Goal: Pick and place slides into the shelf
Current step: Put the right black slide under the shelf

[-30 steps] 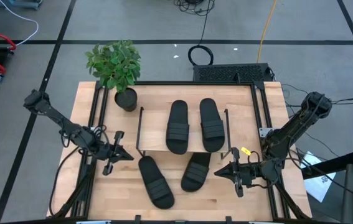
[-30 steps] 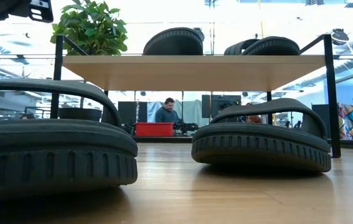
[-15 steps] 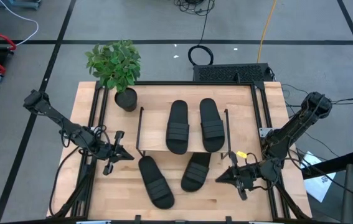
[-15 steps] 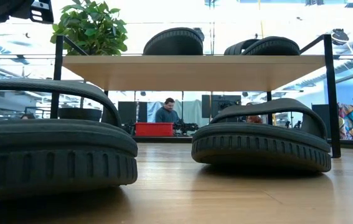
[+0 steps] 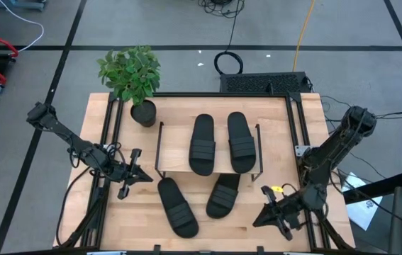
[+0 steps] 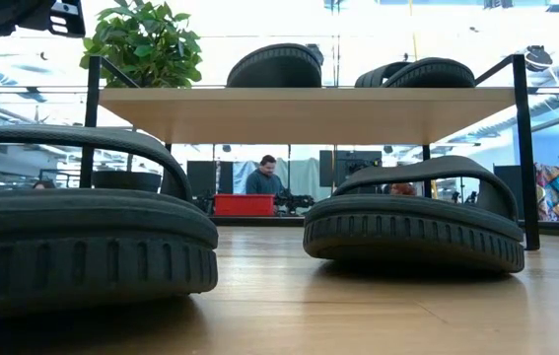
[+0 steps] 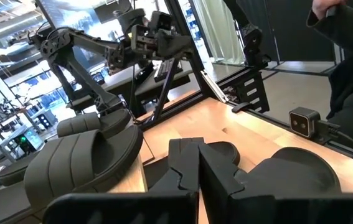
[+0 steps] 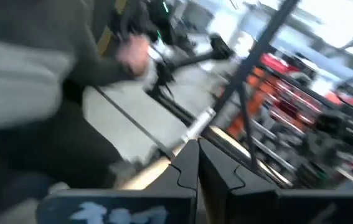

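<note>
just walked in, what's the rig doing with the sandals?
Shelving slides, half done. Two slides lie side by side on the shelf top board; two more lie on the table in front, the right one partly under the board. Neither arm holds anything: left gripper shut beside the shelf's left end, right gripper shut near the table's front right corner.

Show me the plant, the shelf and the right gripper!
potted plant [image 5: 129, 72], high view, on its green leaves.
shelf [image 5: 220, 129], high view, on bare wooden top board.
right gripper [image 5: 259, 221], high view, at its closed fingertips.
</note>
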`<state>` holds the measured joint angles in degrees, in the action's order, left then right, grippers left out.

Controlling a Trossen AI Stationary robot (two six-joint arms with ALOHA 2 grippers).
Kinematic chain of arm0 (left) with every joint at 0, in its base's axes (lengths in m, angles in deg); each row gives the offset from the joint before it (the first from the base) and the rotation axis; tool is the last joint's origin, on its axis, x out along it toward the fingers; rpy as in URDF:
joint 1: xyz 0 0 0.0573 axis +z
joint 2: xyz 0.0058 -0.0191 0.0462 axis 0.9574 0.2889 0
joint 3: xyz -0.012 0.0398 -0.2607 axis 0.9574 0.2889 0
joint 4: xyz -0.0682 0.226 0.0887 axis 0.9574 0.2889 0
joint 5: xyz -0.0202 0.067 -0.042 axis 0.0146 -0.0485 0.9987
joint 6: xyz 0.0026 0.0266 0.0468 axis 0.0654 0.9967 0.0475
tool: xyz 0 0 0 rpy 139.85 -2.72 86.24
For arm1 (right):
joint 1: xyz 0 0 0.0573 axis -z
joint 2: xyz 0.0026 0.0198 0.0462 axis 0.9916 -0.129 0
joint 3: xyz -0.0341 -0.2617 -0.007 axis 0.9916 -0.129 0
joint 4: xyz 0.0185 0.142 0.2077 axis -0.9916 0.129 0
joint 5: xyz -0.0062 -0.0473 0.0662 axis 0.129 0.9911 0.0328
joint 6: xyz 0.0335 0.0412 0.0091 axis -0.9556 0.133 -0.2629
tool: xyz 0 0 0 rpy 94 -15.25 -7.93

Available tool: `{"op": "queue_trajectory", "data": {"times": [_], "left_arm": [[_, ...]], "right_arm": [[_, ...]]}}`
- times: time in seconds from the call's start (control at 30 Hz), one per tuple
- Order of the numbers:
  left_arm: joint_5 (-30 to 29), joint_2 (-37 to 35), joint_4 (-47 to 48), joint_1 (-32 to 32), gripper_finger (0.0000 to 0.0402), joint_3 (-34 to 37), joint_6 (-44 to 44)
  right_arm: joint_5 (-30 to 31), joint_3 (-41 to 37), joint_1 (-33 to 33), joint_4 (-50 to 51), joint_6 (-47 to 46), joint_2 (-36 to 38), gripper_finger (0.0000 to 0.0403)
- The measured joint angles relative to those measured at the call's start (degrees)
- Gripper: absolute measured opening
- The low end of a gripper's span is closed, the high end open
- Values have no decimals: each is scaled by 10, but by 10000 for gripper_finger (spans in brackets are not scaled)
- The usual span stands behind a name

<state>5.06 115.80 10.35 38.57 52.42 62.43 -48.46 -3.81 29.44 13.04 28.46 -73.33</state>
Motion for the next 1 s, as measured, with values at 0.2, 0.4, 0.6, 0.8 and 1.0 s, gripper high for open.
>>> {"op": "queue_trajectory", "data": {"times": [0.2, 0.4, 0.6, 0.8, 1.0], "left_arm": [[0, 0, 0, 0, 12, 0, -4], [0, 0, 0, 0, 4, 0, -5], [0, 0, 0, 0, 16, 0, -9], [-1, 0, 0, 0, 2, 0, -9], [-1, 0, 0, 0, 15, 0, -10]], "right_arm": [[130, 103, -33, 69, 4, -87, 0], [261, 208, -46, 124, -49, -158, 0], [446, 302, -68, 173, -32, -253, 0], [539, 324, -55, 175, -58, -313, 36], [522, 326, -20, 174, -160, -345, 144]]}}
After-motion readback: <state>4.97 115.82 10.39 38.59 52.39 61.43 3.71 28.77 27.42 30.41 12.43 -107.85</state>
